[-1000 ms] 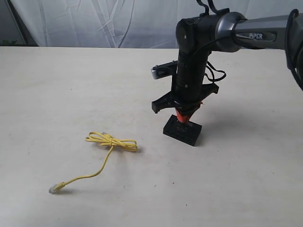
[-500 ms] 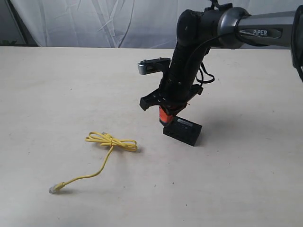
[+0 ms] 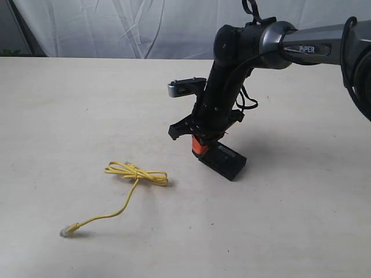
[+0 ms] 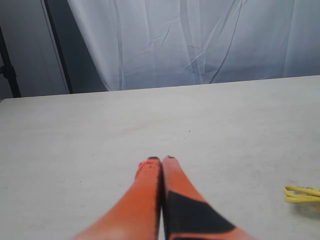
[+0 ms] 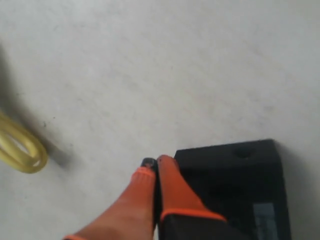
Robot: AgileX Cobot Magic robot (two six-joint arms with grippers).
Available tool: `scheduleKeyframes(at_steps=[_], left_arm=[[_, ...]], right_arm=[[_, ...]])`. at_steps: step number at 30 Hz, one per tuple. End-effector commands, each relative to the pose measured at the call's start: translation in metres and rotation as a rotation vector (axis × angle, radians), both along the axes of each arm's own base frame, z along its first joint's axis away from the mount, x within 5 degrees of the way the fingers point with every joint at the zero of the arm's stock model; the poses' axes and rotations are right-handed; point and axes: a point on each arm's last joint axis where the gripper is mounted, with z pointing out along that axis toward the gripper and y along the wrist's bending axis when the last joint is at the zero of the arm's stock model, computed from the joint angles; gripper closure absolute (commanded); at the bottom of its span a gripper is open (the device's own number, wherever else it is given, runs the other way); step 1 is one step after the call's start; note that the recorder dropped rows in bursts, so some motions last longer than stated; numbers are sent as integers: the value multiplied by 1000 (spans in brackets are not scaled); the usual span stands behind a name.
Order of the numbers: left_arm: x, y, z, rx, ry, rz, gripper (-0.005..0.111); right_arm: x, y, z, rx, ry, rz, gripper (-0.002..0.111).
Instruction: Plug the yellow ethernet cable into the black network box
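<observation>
Yellow ethernet cable (image 3: 137, 175) lies loose on the pale table (image 3: 69, 104), its bundled loops toward the middle and one tail running out to a clear plug (image 3: 65, 230) near the front edge, well apart from both of my grippers. My right gripper (image 3: 199, 147) is down at the table in the middle of the scene, reaching in from the right side, and its orange fingers (image 5: 172, 187) are pressed flat together with nothing between them. The black network box (image 3: 227, 164) sits just beside those fingertips, on the side away from the cable. In the right wrist view one corner of the box meets the outer face of one finger, so I am touching it from outside rather than clamping it. The box's pale label (image 5: 263, 216) shows on its top face, farther back along my finger. Whether the box lies fully flat or is tipped up at the end next to me, I cannot tell. From that same wrist view a blurred curl of the cable shows off to the far side of my fingertips, with bare table between us. My left gripper (image 4: 161, 161) is drawn tight as well, the two orange fingers meeting along their whole length and empty, held above open table facing the white curtain (image 4: 200, 40). Only a short yellow loop of the cable peeks in at the edge of its view, clear of the tips.
</observation>
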Motion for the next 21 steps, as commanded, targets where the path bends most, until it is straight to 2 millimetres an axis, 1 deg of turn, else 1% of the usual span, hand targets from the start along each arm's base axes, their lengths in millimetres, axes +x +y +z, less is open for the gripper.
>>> scheduleKeyframes(at_steps=[1,5,7,10,11,15,17,21], left_arm=[[0,0,-1,-4,0,5,107],[0,0,-1,-4,0,5,107],[0,0,-1,-4,0,5,107],[0,0,-1,-4,0,5,107],[0,0,-1,-4,0,5,107],[0,0,-1,-4,0,5,107],[0,0,-1,-4,0,5,107],[0,0,-1,-4,0,5,107]], right_arm=[[8,-2,-3,-15,-69,-59,108],[12,-3,-4,-31,-99,-87,108],[11,-3,2,-22,-109,-89,108],[11,-3,15,-7,-134,-90,108],[10,-4,27,5,-153,-90,108],[4,-8,48,0,-163,-70,108],[-2,-9,50,-13,-108,-59,108],[-15,-6,36,-33,-46,-42,108]])
